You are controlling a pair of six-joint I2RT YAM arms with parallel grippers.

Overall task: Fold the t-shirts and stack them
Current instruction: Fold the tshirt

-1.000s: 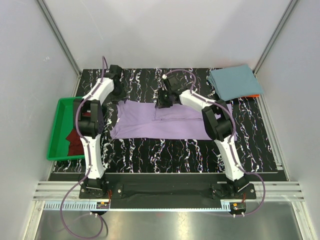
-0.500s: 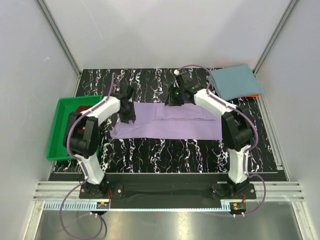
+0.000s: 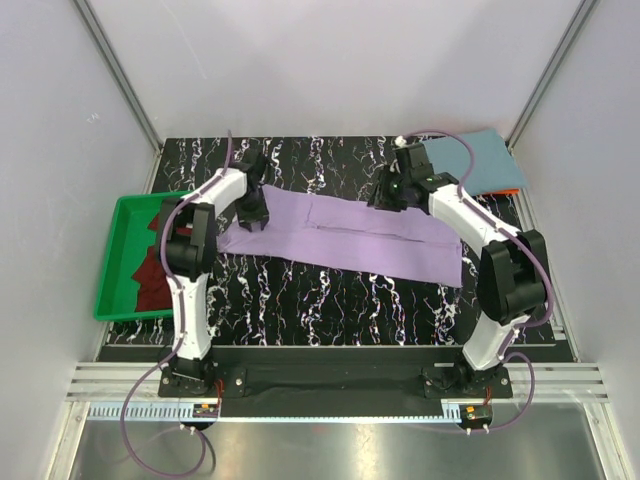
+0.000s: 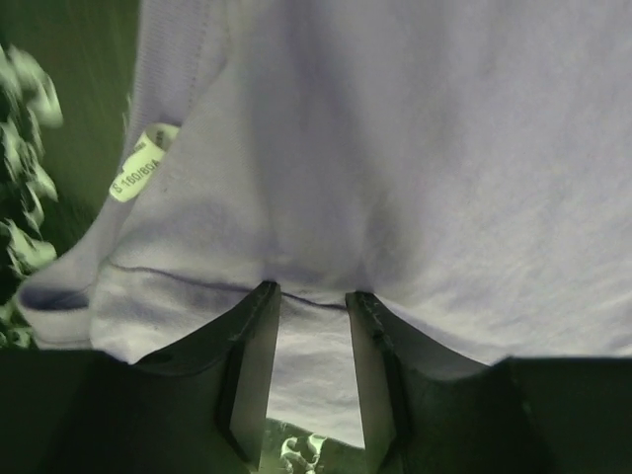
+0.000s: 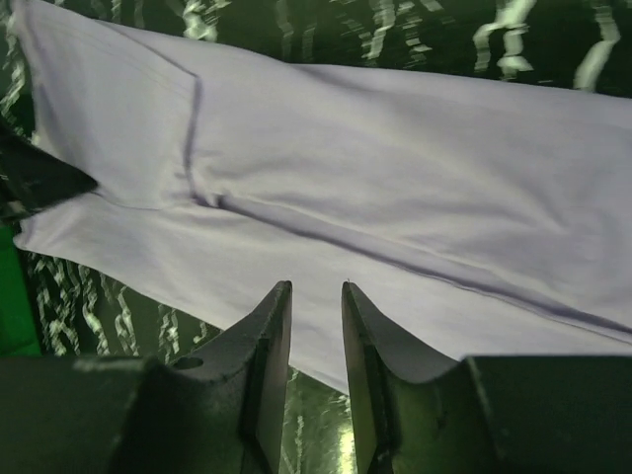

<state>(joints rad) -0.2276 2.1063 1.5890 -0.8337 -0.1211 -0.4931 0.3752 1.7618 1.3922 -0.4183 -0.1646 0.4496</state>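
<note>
Evidently, the step in hand was a straightening of the lavender t-shirt [image 3: 340,235]. The shirt lay spread out on the table [image 3: 330,300], one end just beside the green tray [image 3: 108,262] and its length running away from the tray.

The left gripper [image 3: 250,212] stood on the shirt, in from its far edge, at the end nearest the tray. The left wrist view showed its fingers part open on the hem with a gap between them, and a size label [image 4: 138,168] off to one side. The right gripper [image 3: 388,197] hovered above the shirt near the same far edge, farther from the tray. The right wrist view showed its fingers narrowly parted above the cloth. Neither pincer was therefore judged to grip the lavender t-shirt.

The maroon t-shirt [image 3: 150,282] lay loose and unfolded inside the tray. The teal-blue t-shirt [image 3: 490,160] lay folded at the far corner of the table, well apart from the tray. By that layout, one shirt was done, one was in work and one was not yet started.

The next move called for the right arm to go to the shirt's end away from the tray, while the left stayed at the end nearest it.
</note>
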